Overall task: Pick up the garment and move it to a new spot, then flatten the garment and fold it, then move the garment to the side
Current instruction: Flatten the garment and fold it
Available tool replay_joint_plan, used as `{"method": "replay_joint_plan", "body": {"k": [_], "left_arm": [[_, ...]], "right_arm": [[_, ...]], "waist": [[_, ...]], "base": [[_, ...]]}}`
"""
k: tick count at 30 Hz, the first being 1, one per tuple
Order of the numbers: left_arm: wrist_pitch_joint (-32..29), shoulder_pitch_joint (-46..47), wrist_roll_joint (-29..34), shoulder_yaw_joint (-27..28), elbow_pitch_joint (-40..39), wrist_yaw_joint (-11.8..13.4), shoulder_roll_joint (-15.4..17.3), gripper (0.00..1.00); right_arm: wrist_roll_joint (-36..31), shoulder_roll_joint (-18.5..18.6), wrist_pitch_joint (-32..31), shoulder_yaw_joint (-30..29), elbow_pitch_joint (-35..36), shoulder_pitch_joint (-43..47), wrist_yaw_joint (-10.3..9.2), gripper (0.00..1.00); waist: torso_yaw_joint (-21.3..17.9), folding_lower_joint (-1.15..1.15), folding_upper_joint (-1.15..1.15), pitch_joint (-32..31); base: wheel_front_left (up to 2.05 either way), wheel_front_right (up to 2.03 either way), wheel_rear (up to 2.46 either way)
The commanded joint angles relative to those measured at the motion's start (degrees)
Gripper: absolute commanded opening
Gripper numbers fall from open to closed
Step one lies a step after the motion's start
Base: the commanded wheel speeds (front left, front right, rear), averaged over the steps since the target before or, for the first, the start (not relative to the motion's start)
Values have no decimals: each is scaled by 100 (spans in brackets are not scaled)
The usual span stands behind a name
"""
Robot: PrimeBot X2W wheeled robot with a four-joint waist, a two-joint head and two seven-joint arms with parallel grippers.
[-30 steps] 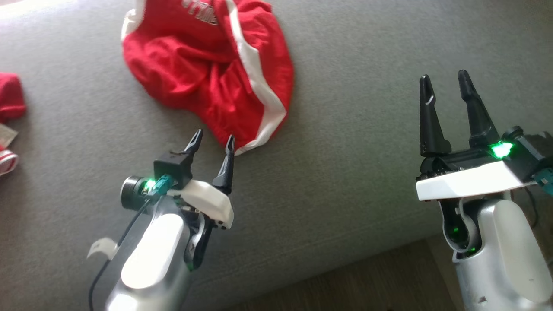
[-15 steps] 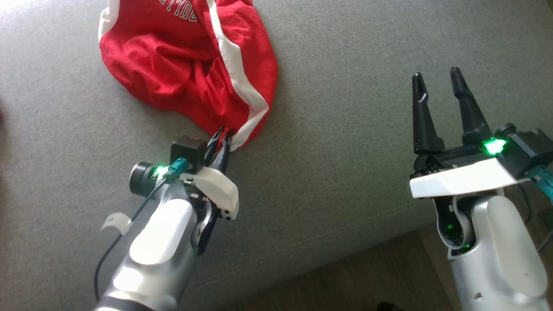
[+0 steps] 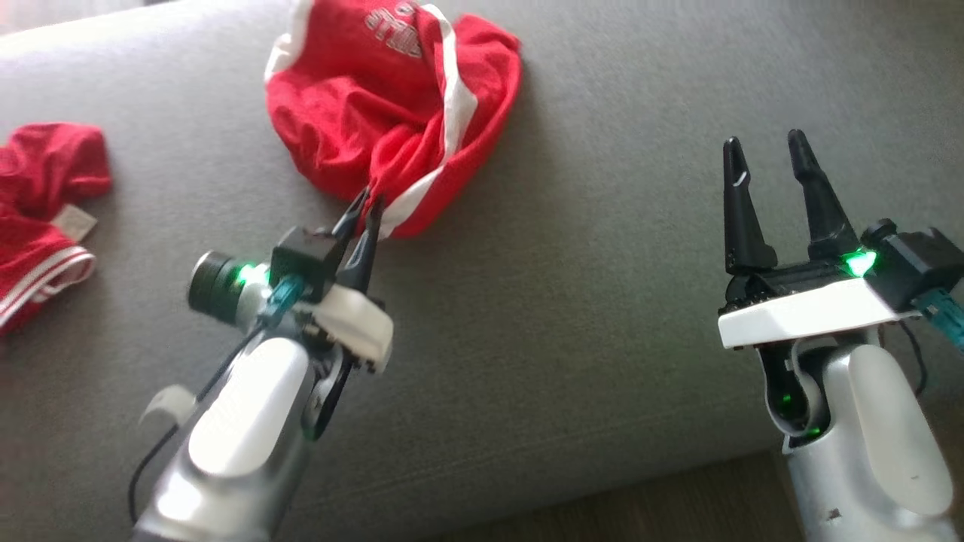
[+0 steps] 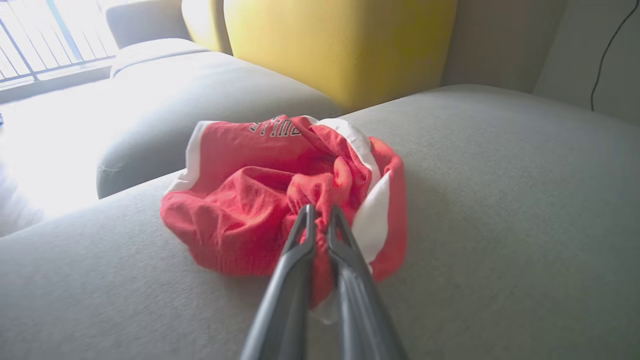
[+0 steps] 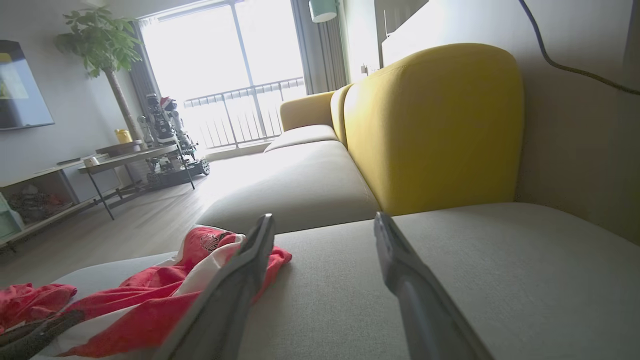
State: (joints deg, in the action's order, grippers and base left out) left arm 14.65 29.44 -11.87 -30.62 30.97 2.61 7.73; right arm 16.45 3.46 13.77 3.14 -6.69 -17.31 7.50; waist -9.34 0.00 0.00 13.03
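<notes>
Change since a second ago: the left gripper (image 3: 365,202), then spread just short of the garment (image 3: 346,128), now has its fingers together on the near edge. The head camera has swung too, so the shift of the whole picture is not the cloth travelling.
Left gripper: clamped on a bunched fold of red cloth just beside a white band. It is a low edge grip, probably chosen so the rest can hang free once raised.
Garment: red with white bands and pale lettering, crumpled in a heap toward the back of the grey sofa seat (image 3: 572,301). The pinched fold draws toward the fingers, while the bulk rests on the cushion.
Right gripper (image 3: 764,143): fingers apart and holding nothing, well to the right of the garment over bare seat, likely kept free for the flattening.
Second red cloth (image 3: 38,196): at the seat's left, well apart from the heap.
Step in hand: pick-up barely begun, by my judgement. The carry, flattening, fold and move aside remain.
Risk: the hold takes only a thin fold, which could slip out or lift a single layer.
</notes>
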Motion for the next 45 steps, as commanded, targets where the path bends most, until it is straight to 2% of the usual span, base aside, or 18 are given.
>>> {"method": "replay_joint_plan", "body": {"k": [1, 8, 12, 16, 17, 18, 19, 20, 35, 39, 45], "left_arm": [[34, 38, 39, 202, -195, 56, 145, 0], [32, -463, 186, 148, -684, 114, 587, 0], [-121, -816, 240, 139, -838, 274, 823, 0], [-260, -1093, 254, 11, -846, 295, 860, 0], [-299, -1159, 228, -34, -844, 263, 837, 5], [-329, -1214, 195, -67, -841, 237, 808, 40], [-330, -1254, 167, -87, -848, 230, 775, 98], [-328, -1285, 137, -97, -859, 237, 736, 100], [-14, -1536, -447, 491, -1385, 687, 343, 100], [24, -1639, -547, 636, -1540, 721, 193, 100], [32, -1772, -497, 818, -1819, 670, -23, 100]], "right_arm": [[-1, -58, -8, 95, 164, -125, -1, 100], [127, -58, -39, 58, -62, -53, -1, 100], [140, -58, -57, 58, -173, -14, -1, 100], [157, -58, -90, 42, -244, 4, -1, 100], [165, -58, -101, 41, -258, 6, -1, 100], [172, -58, -117, 43, -273, 8, -1, 100], [178, -58, -135, 46, -286, 10, -1, 100], [179, -58, -155, 51, -296, 11, -1, 100], [16, -58, -462, 251, -221, -132, -1, 100], [198, -58, -617, 331, -365, -329, -1, 100], [92, -58, -639, 403, -723, -650, -1, 100]], "waist": [[173, 0, 0, -174], [521, 0, 0, -458], [688, 0, 0, -561], [758, 0, 0, -636], [770, 0, 0, -648], [785, 0, 0, -657], [799, 0, 0, -662], [815, 0, 0, -662], [1289, 0, 0, -455], [1530, 0, 0, -346], [1895, 0, 0, -156]], "base": [[0, 0, 0], [0, 0, 0], [0, 0, 0], [0, 0, 0], [0, 0, 0], [0, 0, 0], [0, 0, 0], [0, 0, 0], [0, 0, 0], [0, 0, 0], [0, 0, 0]]}}
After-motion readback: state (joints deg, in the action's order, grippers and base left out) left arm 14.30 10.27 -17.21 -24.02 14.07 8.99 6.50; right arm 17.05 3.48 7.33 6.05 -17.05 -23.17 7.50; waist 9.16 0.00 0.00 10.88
